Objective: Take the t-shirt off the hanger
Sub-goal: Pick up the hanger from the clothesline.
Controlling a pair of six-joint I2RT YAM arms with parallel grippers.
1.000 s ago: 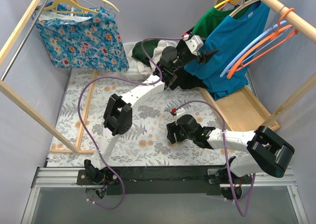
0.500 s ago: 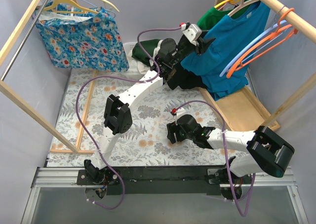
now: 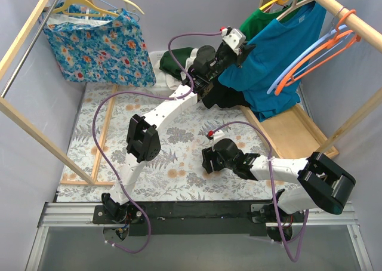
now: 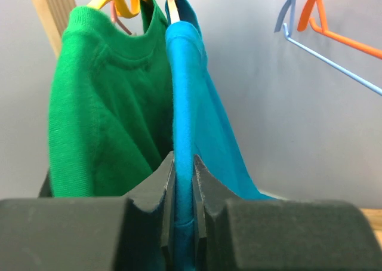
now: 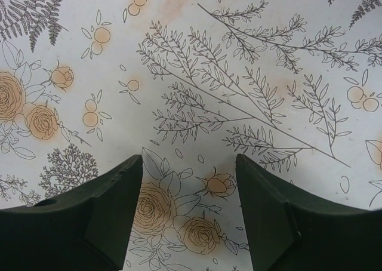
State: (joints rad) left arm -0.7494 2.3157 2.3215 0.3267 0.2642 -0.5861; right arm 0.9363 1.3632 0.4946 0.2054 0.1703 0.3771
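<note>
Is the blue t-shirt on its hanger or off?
On: the blue t-shirt hangs from its hanger, left gripper jaws pinching its edge.

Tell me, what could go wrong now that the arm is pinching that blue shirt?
1. The left gripper is shut on only a thin fold of the blue t-shirt, so the cloth might slip out when pulled.
2. The green shirt hangs right against it and could be dragged along.
3. A pull might drag the wooden hanger along instead of freeing the shirt.
</note>
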